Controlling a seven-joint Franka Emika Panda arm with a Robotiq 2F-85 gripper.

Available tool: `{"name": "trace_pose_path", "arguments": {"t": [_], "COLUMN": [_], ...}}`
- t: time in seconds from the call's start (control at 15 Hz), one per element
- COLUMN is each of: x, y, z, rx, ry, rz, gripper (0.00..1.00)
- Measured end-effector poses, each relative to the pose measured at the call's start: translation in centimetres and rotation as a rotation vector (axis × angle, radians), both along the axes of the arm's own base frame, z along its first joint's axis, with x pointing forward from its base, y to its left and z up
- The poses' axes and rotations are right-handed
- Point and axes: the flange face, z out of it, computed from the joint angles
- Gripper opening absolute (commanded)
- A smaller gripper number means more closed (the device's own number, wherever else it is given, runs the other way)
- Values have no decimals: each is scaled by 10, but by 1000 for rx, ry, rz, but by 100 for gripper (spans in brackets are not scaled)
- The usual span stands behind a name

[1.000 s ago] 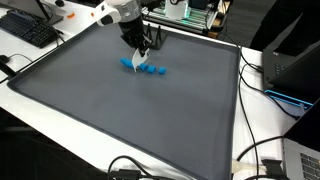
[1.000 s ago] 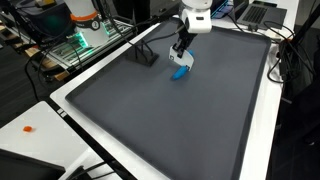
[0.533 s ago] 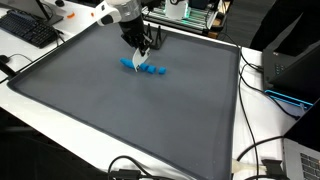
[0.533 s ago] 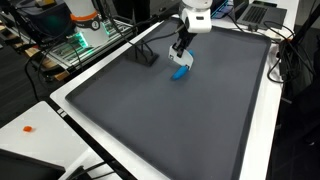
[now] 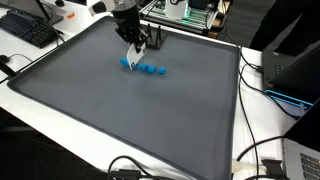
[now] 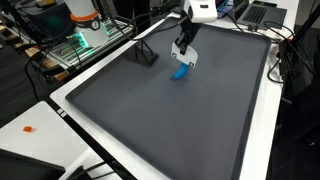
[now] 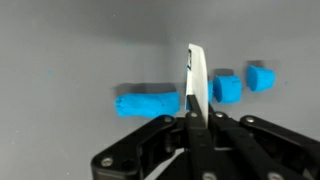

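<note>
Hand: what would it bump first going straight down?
Probably the grey mat, in the gap between the long blue block and the nearest small blue block; depth is unclear, so the hand could clip either.

In the wrist view the claw (image 7: 195, 114) is cut off by the bottom edge, and the white card it holds partly hides the small blue block nearest the long blue block (image 7: 148, 103). In an exterior view the small blue pieces (image 6: 180, 72) show apart and can be counted. The arm (image 5: 126, 8) is cut off at the top edge in both exterior views.
</note>
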Motion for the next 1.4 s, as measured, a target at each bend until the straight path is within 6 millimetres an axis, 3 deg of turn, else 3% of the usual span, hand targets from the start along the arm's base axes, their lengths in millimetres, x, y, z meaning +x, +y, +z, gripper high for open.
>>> {"name": "trace_pose_path", "arguments": {"t": [0.53,1.4], "x": [10,10], "y": [-19,-28], "z": [6,-20], "rx": [-40,-39], "ry": [-53,-78], "rz": [21,88], "gripper": [1,1]}}
